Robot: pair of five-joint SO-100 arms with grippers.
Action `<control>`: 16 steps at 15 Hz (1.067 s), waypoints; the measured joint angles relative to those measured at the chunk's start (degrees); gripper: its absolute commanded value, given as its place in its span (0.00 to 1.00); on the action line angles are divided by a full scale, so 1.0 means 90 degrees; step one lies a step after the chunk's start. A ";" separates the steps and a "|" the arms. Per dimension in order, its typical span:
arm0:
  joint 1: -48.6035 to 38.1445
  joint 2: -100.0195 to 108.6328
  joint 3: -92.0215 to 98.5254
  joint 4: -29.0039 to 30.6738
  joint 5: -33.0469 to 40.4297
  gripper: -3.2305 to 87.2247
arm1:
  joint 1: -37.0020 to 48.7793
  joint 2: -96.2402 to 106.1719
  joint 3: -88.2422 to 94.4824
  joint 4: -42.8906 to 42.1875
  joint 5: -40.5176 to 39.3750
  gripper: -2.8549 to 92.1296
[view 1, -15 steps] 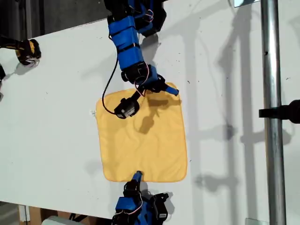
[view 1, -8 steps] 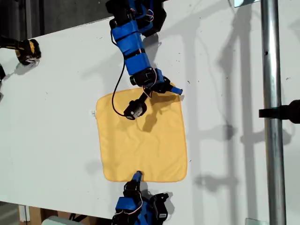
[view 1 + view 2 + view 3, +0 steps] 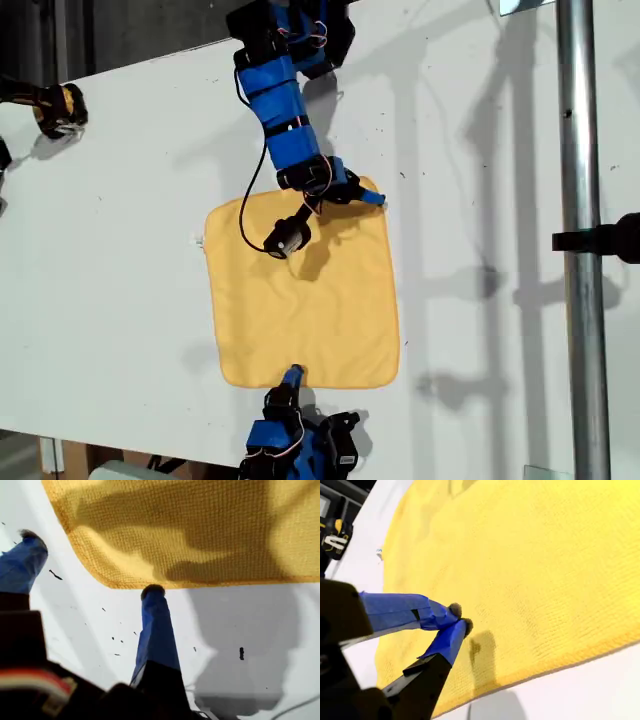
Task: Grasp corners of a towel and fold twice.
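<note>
The yellow-orange towel [image 3: 300, 300] [image 3: 200, 525] [image 3: 530, 565] lies flat and unfolded on the white table [image 3: 110, 260]. My first gripper [image 3: 366, 193] [image 3: 91, 563] is open at the towel's far corner on the exterior view's right. One blue fingertip [image 3: 152, 592] hovers above the hem beside the rounded corner [image 3: 102, 575], and the other stands off over bare table. My second gripper [image 3: 291, 376] [image 3: 458, 618] is shut with nothing visible between its tips. It is just above the cloth near the middle of the near hem. A tiny white tag [image 3: 198, 240] shows at the hem on the exterior view's left.
A metal pole [image 3: 578, 250] with a black clamp [image 3: 610, 238] crosses the exterior view's right. A black-and-yellow object [image 3: 60, 108] sits at the table's far edge on the exterior view's left. A black cable [image 3: 245, 215] hangs from the first arm over the towel.
The first arm has swung slightly toward the exterior view's right, then settled at the towel's far corner. The second arm and the towel have not moved.
</note>
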 measured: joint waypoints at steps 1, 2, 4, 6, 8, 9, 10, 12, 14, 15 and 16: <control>0.0000 0.0000 0.0000 0.0000 0.0000 0.02 | 0.0059 -0.0117 0.0000 -0.0029 0.0000 0.43; 0.0000 0.0000 0.0000 0.0000 0.0000 0.02 | 0.0107 -0.0234 0.0000 -0.0029 0.0000 0.42; 0.0000 0.0000 0.0000 0.0000 0.0000 0.02 | 0.0166 -0.0469 0.0000 -0.0039 0.0000 0.41; 0.0000 0.0000 0.0000 0.0000 0.0000 0.02 | 0.0186 -0.0635 0.0000 -0.0068 0.0000 0.36; 0.0000 0.0000 0.0000 0.0000 0.0000 0.02 | 0.0186 -0.0752 -0.0020 -0.0059 0.0000 0.30; 0.0000 0.0000 0.0000 0.0000 0.0000 0.02 | 0.0186 -0.0811 -0.0088 -0.0039 0.0000 0.26; 0.0000 0.0000 0.0000 0.0000 0.0000 0.02 | 0.0186 -0.0840 -0.0176 -0.0059 0.0000 0.16; 0.0000 0.0000 0.0000 0.0000 0.0000 0.02 | 0.0186 -0.0889 -0.0342 -0.0010 0.0000 0.05; 0.0000 0.0000 0.0000 0.0000 0.0000 0.02 | 0.0186 -0.0908 -0.0410 0.0029 0.0000 0.03; 0.0000 0.0000 0.0000 0.0000 0.0000 0.02 | 0.0186 -0.0918 -0.0410 0.0029 0.0000 0.03; 0.0000 0.0000 0.0000 0.0000 0.0000 0.02 | 0.0176 -0.0918 -0.0410 0.0029 0.0000 0.03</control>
